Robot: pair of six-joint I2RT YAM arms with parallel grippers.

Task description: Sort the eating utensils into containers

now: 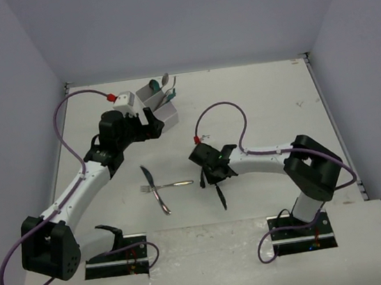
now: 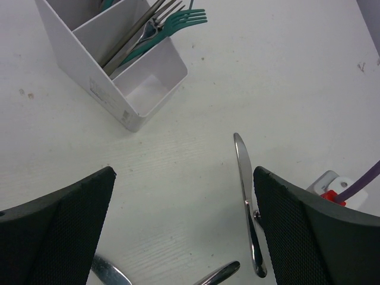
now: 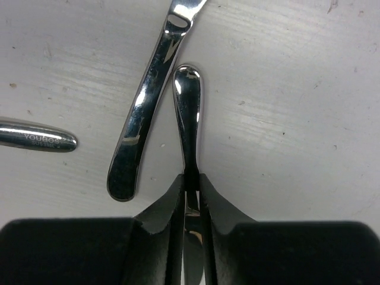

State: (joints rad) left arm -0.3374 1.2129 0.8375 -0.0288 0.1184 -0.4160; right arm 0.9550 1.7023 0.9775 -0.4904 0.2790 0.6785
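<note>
My right gripper (image 3: 190, 178) is shut on the handle of a silver utensil (image 3: 187, 113), whose rounded end points away from the fingers; which kind it is I cannot tell. In the top view that gripper (image 1: 212, 177) is at mid-table with the utensil (image 1: 221, 197) trailing toward the near edge. Silver and teal forks (image 2: 155, 28) stand in the white three-compartment container (image 2: 139, 116), whose nearest compartment is empty. Beside the container (image 1: 165, 112) hovers my left gripper (image 1: 157, 126). Its jaws stand open (image 2: 184, 178) over bare table, with a silver knife (image 2: 244, 190) next to the right finger.
A second silver handle (image 3: 142, 119) lies just left of the held one, and another handle end (image 3: 35, 135) shows at the far left. A knife (image 1: 153, 186) and a fork (image 1: 169, 184) lie crossed mid-table. Grey walls enclose the table.
</note>
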